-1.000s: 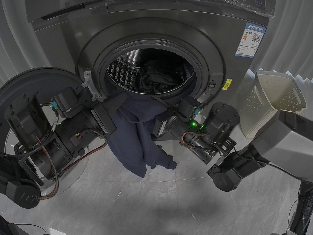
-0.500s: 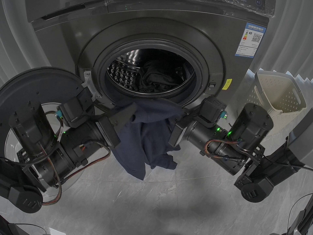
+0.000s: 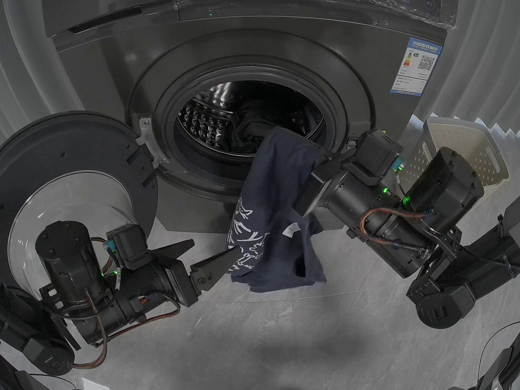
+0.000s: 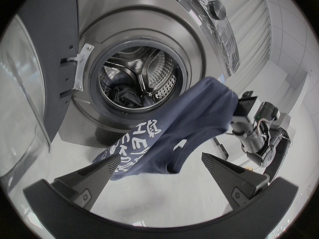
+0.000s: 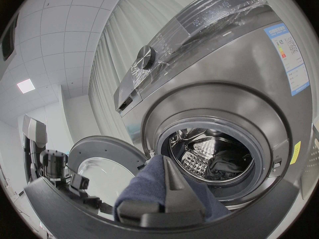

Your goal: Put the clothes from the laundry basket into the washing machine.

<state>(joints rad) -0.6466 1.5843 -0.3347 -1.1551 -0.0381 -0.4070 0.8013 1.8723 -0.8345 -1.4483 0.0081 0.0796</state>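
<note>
L gripper (image 3: 215,246) has released, fingers apart; R gripper (image 3: 317,169) alone clamps navy printed T-shirt (image 3: 271,207) in front of grey metal washing machine (image 3: 352,55).

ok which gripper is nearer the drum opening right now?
Right. The right gripper, shut on the navy shirt, sits at the drum opening's right rim. The left gripper, open, is low near the floor, well below the opening.

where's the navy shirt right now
In the head view the navy shirt hangs from the right gripper, right of centre, just before the open mouth of the washing machine.
</note>
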